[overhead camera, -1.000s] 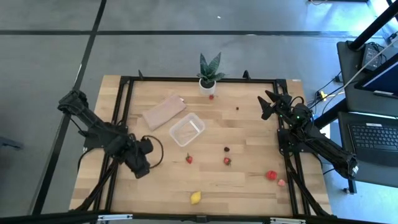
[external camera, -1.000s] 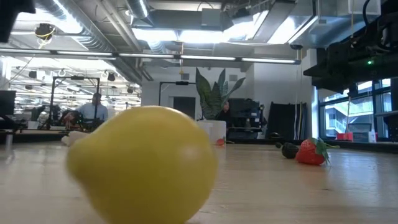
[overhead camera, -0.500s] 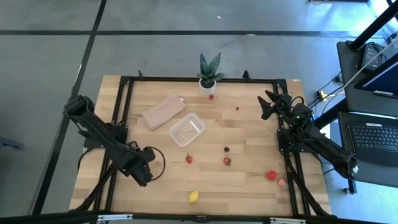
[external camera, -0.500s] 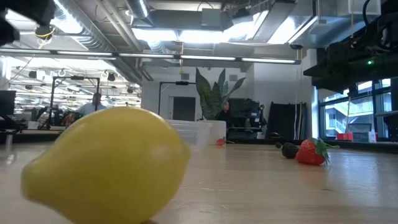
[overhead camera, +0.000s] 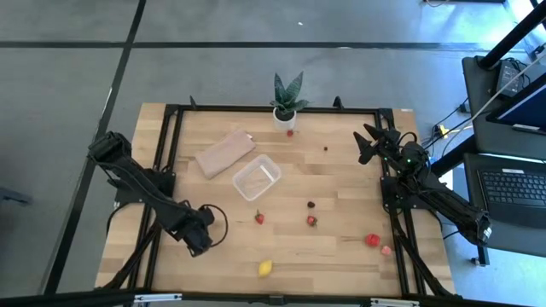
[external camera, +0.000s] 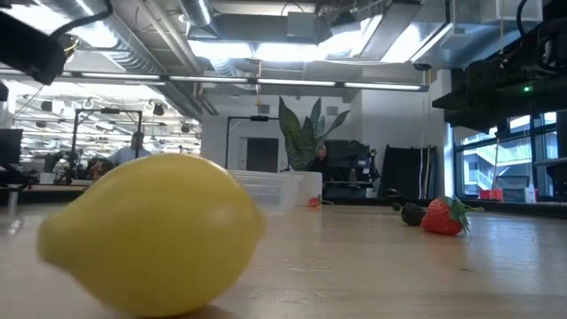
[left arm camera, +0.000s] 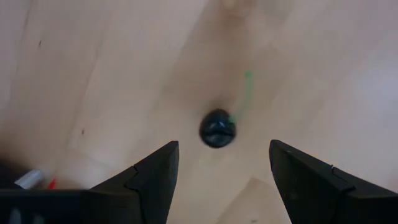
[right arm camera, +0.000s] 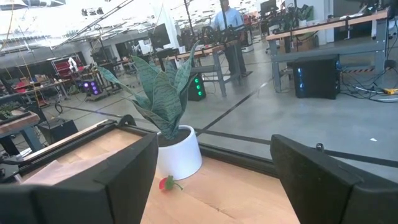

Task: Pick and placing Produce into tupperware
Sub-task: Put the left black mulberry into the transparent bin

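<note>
Progress: my left gripper (overhead camera: 199,240) had come down toward the table, fingers wide over a dark berry (left arm camera: 217,128); the lemon (overhead camera: 267,269) rolled slightly. Right gripper (overhead camera: 368,145) waited, fingers wide.

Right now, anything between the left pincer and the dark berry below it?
Nothing visible. The left pincer hangs open over the dark berry, with only bare tabletop around the fruit.
</note>
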Robot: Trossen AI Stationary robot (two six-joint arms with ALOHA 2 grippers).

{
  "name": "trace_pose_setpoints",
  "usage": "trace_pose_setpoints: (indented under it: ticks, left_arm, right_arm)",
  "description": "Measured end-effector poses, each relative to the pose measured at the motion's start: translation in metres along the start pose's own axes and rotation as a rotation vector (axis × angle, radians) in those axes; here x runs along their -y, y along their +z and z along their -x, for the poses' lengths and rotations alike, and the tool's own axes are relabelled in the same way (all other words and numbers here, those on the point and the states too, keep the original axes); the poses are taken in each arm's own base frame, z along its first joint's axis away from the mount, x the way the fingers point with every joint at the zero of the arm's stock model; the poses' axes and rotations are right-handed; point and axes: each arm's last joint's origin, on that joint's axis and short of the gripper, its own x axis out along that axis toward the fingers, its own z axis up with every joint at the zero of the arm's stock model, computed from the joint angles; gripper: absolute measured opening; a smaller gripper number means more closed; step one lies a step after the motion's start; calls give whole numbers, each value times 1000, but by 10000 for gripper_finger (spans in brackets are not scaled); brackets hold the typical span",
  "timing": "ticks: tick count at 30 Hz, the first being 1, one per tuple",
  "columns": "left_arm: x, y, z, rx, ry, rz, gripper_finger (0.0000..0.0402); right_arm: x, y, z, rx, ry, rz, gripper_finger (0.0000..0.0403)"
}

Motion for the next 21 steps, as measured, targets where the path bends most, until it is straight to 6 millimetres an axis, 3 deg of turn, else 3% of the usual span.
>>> trace_pose_setpoints:
  ticks: [8, 21]
  left_arm:
    - [-8, -2, -12, 5, 27, -1, 240]
    - [-7, 1, -15, 35, 5, -63, 240]
  right_arm:
    - [0, 0, 0, 0, 0, 4, 312]
    - [0, 0, 0, 0, 0, 9, 312]
